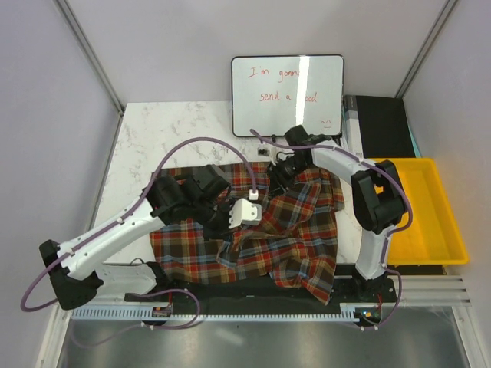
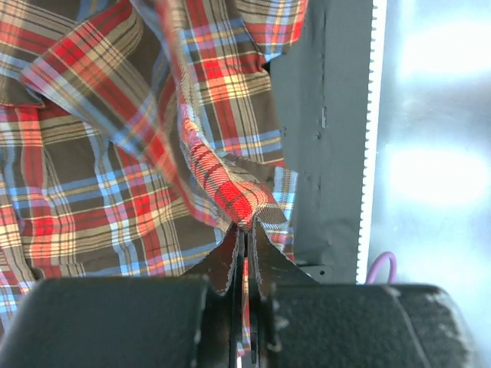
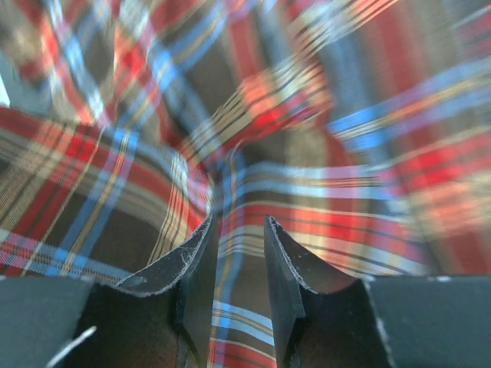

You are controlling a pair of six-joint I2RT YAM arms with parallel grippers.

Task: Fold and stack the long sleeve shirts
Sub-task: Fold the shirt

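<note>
One plaid long sleeve shirt (image 1: 295, 230) in red, brown and blue checks lies rumpled across the middle of the table. My left gripper (image 1: 228, 220) is over its left-centre part. In the left wrist view this gripper (image 2: 247, 228) is shut on a raised fold of the shirt (image 2: 115, 153), with cloth pinched between the pads. My right gripper (image 1: 278, 175) is at the shirt's far edge. In the right wrist view its jaws (image 3: 238, 224) stand a little apart, held above the blurred plaid cloth (image 3: 345, 153), which shows in the gap.
A whiteboard (image 1: 288, 93) with red writing leans at the back. A yellow bin (image 1: 426, 211) stands to the right, with a black box (image 1: 383, 126) behind it. A dark mat (image 1: 253, 303) and a toothed rail (image 2: 374, 138) run along the near edge.
</note>
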